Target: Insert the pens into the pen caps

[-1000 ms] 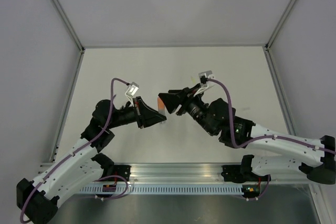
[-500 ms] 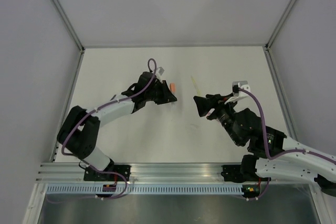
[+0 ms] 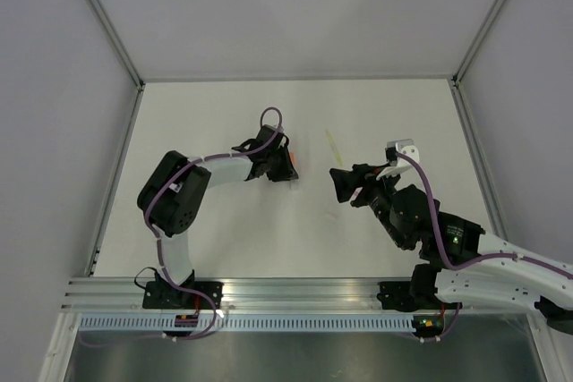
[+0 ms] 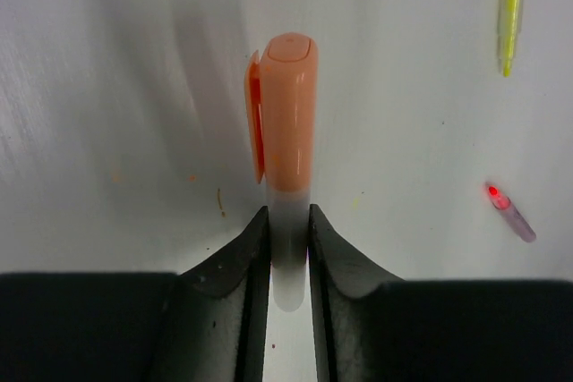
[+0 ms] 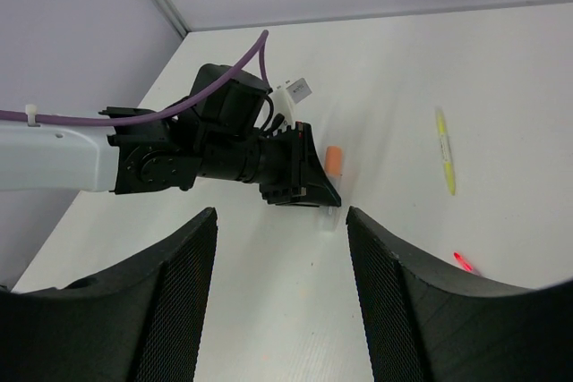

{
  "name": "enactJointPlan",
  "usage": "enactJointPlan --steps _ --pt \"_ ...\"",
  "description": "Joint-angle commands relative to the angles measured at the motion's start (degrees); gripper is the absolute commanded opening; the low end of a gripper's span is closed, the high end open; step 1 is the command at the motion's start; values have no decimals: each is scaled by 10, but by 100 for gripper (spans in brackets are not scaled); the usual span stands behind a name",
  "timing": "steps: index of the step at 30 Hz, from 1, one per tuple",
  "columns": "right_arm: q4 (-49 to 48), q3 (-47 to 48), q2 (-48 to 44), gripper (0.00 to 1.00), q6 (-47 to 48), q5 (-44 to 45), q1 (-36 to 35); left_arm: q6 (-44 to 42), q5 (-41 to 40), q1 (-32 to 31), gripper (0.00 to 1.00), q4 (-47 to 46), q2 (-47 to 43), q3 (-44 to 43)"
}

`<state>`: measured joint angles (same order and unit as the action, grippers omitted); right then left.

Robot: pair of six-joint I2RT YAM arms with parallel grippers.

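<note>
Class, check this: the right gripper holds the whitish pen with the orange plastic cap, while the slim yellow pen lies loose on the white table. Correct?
No: the left gripper, not the right gripper, holds the whitish pen with the orange plastic cap, as the left wrist view shows. The slim yellow pen does lie loose on the white table.

On the table (image 3: 224, 239), the left gripper (image 3: 288, 170) sits near the middle. The right gripper (image 3: 340, 183) is to its right and slightly nearer the arm bases, and the two face each other across a gap. A pen (image 4: 288, 239) sits between the left gripper's fingers, its pen cap (image 4: 286, 118) reaching out past the fingertips. A second pen (image 3: 333, 142) lies on the table behind the gap, apart from both grippers. A short stub (image 4: 508, 214) lies on the table near that pen, on the side toward the right gripper.
</note>
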<state>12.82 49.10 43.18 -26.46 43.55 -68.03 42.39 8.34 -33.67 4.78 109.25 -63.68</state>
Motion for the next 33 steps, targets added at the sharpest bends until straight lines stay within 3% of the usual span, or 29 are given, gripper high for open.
enactJointPlan --steps 1,5,9,11,14,17,18,25,33 --pt "3 18 -1 66 20 12 2 7 -23 1 27 23 4 -16" --pt "-7 13 0 66 33 5 1 6 -24 1 41 26 -14 3" --pt "-5 19 26 66 66 -12 10 -3 -16 2 66 30 -62 28" --pt "8 37 59 65 72 -27 22 -9 -13 1 74 38 -106 43" --pt "60 78 119 65 78 -68 80 -25 -8 1 83 63 -159 59" --pt "124 113 187 65 85 -177 179 -49 6 1 100 83 -238 83" --pt "133 117 203 66 87 -224 227 -51 21 2 100 83 -279 93" --pt "205 155 350 67 119 -314 353 -75 97 0 100 18 -430 222" --pt "237 148 437 66 167 -385 431 -127 58 2 100 -58 -454 311"
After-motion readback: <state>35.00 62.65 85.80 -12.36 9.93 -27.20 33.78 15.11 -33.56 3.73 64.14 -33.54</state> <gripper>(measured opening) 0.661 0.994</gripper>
